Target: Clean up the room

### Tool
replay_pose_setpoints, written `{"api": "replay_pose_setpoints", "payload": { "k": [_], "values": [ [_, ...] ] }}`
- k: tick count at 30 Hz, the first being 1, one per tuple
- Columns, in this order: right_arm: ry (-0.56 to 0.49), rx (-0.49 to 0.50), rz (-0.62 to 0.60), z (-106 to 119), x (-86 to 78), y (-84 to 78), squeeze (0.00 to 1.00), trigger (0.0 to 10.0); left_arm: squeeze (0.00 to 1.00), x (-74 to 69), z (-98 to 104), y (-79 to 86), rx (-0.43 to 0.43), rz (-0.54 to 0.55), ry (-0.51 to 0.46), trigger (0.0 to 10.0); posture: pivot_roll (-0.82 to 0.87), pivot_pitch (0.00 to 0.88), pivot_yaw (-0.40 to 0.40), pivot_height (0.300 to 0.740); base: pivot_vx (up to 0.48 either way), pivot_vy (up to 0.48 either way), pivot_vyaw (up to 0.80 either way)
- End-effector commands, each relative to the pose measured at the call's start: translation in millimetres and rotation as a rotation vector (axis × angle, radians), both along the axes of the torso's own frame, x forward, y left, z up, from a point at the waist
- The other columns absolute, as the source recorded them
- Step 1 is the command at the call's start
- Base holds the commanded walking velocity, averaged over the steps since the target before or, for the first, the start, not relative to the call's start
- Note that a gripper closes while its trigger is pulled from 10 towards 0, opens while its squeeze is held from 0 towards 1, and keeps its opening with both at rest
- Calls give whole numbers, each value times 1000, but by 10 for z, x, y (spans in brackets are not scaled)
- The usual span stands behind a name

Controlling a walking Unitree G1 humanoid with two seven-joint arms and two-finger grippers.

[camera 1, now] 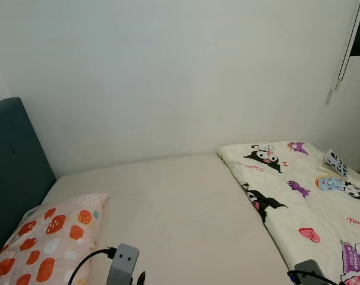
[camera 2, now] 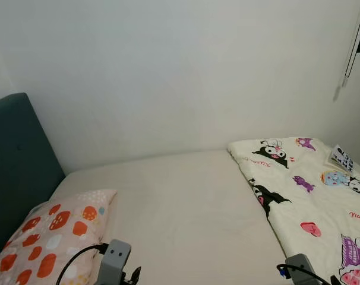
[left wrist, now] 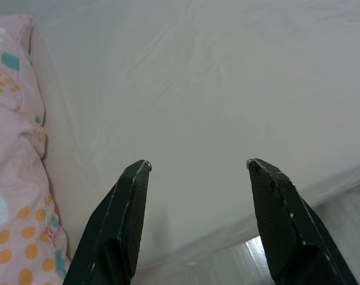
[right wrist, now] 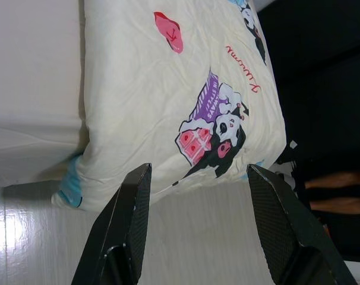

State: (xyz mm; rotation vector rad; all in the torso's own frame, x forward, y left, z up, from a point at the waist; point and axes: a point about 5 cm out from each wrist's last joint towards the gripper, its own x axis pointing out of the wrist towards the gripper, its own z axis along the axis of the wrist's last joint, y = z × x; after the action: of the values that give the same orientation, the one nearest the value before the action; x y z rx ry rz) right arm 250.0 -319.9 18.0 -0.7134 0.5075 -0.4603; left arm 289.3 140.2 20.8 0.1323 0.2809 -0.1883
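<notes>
1. Dark teal fabric covers the headboard (camera 1: 13, 172) at the far left of the bed, outside the left gripper.
2. A pink pillow (camera 1: 46, 237) with red and orange spots lies just beside the headboard, on the cream sheet (camera 1: 180, 208). In the left wrist view the pillow is to the outer side of one finger, not between the jaws.
3. The left gripper (left wrist: 198, 166) is released: its two black fingers (left wrist: 123, 219) stand wide apart over the bare sheet near the bed's edge, and they grasp nothing.
4. A folded cream blanket (camera 1: 305, 202) with cartoon prints lies on the right part of the bed.
5. The right gripper (right wrist: 198, 169) is released too, with the jaws spread and empty. The blanket's corner, with a purple and pink print, is just ahead of the fingertips, above the pale floor (right wrist: 186, 237).
</notes>
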Motion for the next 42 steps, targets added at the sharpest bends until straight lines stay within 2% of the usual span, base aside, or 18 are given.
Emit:
{"api": "replay_pose_setpoints", "payload": {
  "k": [1, 42],
  "values": [
    [5, 17, -3, -29, -20, 12, 0, 10000, 0, -46, -60, 53, 2, 13, 22, 10000, -74, 94, 60, 740, 0, 0, 0],
    [3, 17, -2, -21, -3, 21, 0, 10000, 0, -54, -63, 78, -2, 38, 16, 10000, -66, 93, 38, 740, 0, 0, 0]
  ]
}}
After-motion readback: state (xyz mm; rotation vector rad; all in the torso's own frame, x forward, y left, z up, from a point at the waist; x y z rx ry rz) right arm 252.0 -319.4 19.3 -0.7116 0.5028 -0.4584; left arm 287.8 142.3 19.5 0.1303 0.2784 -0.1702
